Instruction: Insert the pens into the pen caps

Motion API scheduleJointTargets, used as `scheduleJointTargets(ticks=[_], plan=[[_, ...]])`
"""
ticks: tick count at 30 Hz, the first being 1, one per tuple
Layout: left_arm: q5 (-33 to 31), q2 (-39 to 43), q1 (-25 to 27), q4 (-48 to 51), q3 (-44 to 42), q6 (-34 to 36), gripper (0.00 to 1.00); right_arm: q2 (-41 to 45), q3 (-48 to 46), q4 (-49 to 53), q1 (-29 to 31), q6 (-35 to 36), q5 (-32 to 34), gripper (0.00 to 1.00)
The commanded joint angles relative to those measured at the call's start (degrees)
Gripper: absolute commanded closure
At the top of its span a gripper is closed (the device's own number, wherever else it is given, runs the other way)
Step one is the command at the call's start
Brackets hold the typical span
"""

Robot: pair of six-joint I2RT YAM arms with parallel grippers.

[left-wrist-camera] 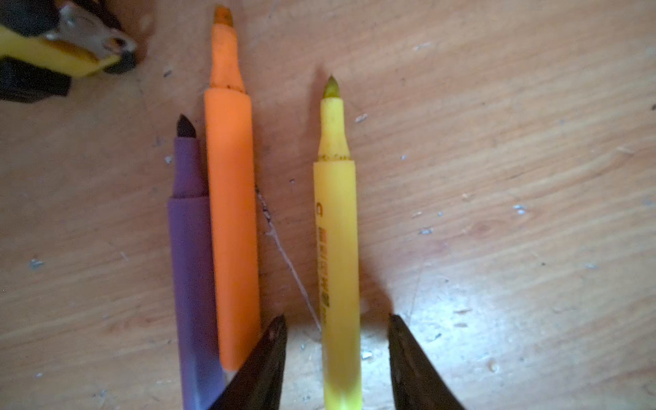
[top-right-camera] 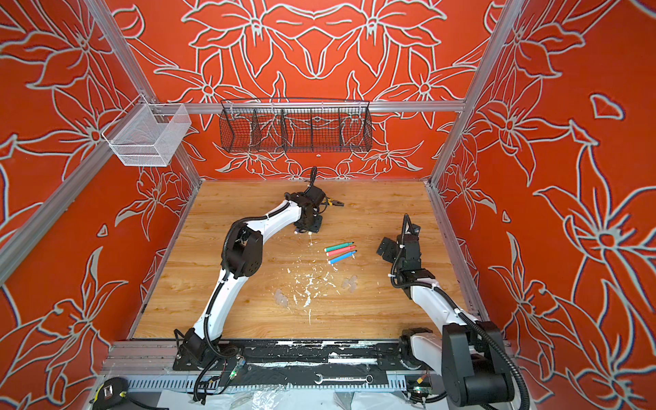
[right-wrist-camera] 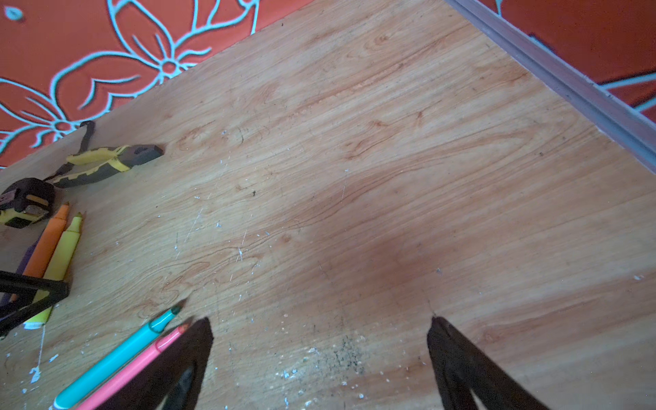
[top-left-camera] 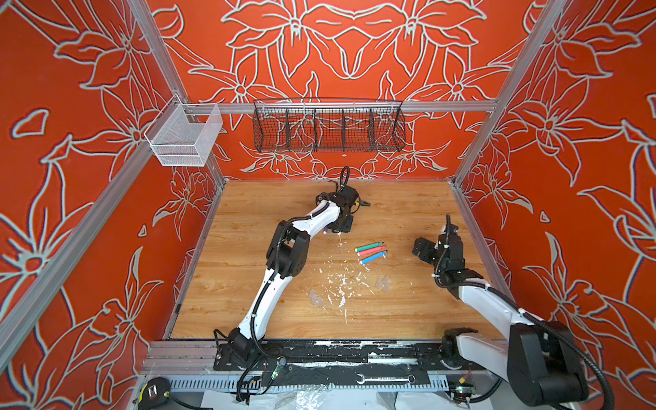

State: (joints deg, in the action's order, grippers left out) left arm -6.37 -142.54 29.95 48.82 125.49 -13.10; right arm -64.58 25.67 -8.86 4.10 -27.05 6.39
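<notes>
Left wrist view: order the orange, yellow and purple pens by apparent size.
1. orange pen
2. yellow pen
3. purple pen
Yellow and purple run past the picture's edge, so their order is unsure.

Grey flowers pattern the flat orange-red twelve-o'clock wall (top-left-camera: 461,53). The slim plastic markers are a purple pen (left-wrist-camera: 190,284), orange pen (left-wrist-camera: 230,213), yellow pen (left-wrist-camera: 337,248), green pen (top-left-camera: 369,246), pink-red pen (top-left-camera: 371,251), blue pen (top-left-camera: 373,257).

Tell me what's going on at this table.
The left gripper is down over the yellow pen, jaws open on either side of it and not yet gripping. The orange pen and purple pen lie just beside it. The right gripper hangs wide open over the bare table, near the green pen, pink-red pen and blue pen. The clear pen caps lie apart from the pens; none is fitted.
</notes>
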Motion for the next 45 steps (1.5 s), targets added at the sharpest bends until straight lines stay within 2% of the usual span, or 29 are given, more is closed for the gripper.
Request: scheduleJointTargets(ticks=[1,9,14,16,19,22,25,27,30,33,36,41,45], plan=[[0.37,-3.00,0.06,3.26,0.76,0.35,0.58,-0.35,1.88,-0.19,-0.10,-0.21,-0.49,0.04],[1.56,-4.98,-0.16,3.57,3.32,1.78,0.73,-0.45,1.93,-0.10,-0.06,-0.35,-0.26,0.03],[6.10,-6.95,-1.04,9.12,14.25,2.40,0.99,-1.90,3.35,1.33,-0.04,-0.55,0.52,0.03],[6.66,-4.49,-1.05,8.10,13.42,3.01,1.00,-2.16,3.57,1.66,-0.10,-0.46,0.28,0.04],[5.64,3.67,-1.04,1.12,3.05,4.19,1.00,-1.36,3.09,1.42,-0.06,-0.46,0.37,0.03],[3.87,12.72,-0.65,-1.66,-5.20,5.51,1.00,-0.17,2.07,0.50,-0.06,-0.31,0.14,0.03],[2.61,24.86,0.46,-7.38,-17.19,5.01,1.00,1.82,1.78,1.50,-0.06,0.39,-4.15,0.03],[4.96,33.67,1.64,-16.40,-27.73,5.60,1.00,3.69,2.00,4.82,-0.06,-3.19,-9.08,0.02],[8.09,44.53,4.38,-28.43,-39.63,6.47,1.00,5.78,1.04,-1.88,0.13,-9.40,-25.98,0.02],[9.53,51.24,7.57,-35.00,-46.11,8.45,1.00,6.89,0.40,-10.67,2.33,-16.87,-35.05,0.03],[9.75,55.54,11.12,-42.29,-52.21,12.68,1.00,8.72,0.68,-16.27,8.55,-21.50,-35.21,0.04],[6.18,58.36,16.41,-53.12,-59.96,18.23,1.00,12.38,2.08,-21.65,20.92,-21.87,-32.51,0.07],[4.11,59.52,18.94,-56.37,-62.41,21.19,1.00,18.04,0.29,-20.67,24.28,-20.56,-28.93,0.13]])
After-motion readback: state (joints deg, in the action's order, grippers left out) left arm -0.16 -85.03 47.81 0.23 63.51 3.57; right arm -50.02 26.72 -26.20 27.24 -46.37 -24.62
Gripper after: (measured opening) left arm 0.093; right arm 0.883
